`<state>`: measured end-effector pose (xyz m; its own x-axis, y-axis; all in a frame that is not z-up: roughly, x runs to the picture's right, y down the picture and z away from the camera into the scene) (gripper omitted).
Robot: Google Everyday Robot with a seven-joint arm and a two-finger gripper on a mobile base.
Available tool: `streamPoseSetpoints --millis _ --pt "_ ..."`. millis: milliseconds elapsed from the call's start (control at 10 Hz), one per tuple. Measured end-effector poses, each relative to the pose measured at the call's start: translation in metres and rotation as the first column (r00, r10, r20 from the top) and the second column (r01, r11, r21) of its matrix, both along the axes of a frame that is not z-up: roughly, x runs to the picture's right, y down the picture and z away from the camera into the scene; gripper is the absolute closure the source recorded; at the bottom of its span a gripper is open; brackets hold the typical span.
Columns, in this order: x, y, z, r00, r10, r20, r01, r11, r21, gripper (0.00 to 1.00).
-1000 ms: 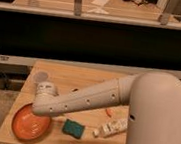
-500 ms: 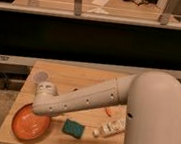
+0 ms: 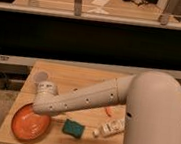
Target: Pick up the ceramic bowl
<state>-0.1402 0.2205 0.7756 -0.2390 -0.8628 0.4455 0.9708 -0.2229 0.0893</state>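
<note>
The ceramic bowl [image 3: 28,123] is a wide, shallow orange dish at the front left of the wooden table [image 3: 90,84]. My white arm [image 3: 87,101] reaches from the right across the table to the bowl's upper right rim. The gripper [image 3: 42,111] is at the arm's end, right at that rim, mostly hidden by the wrist. I cannot tell if it touches the bowl.
A small white cup [image 3: 41,75] stands behind the wrist at the back left. A green sponge [image 3: 73,128] lies just right of the bowl. A white bottle [image 3: 110,128] and a small orange piece [image 3: 107,111] lie further right. A dark counter wall [image 3: 88,41] runs behind the table.
</note>
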Motion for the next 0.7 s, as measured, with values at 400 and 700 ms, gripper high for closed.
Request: streamPoseSetpoints --millis 400,700 --pt "-0.007 -0.003 0.003 0.999 -0.041 0.026 0.041 0.9991 -0.005 0.33" --pt "-0.013 -0.003 0.003 0.997 -0.066 0.046 0.067 0.9977 -0.008 0.25"
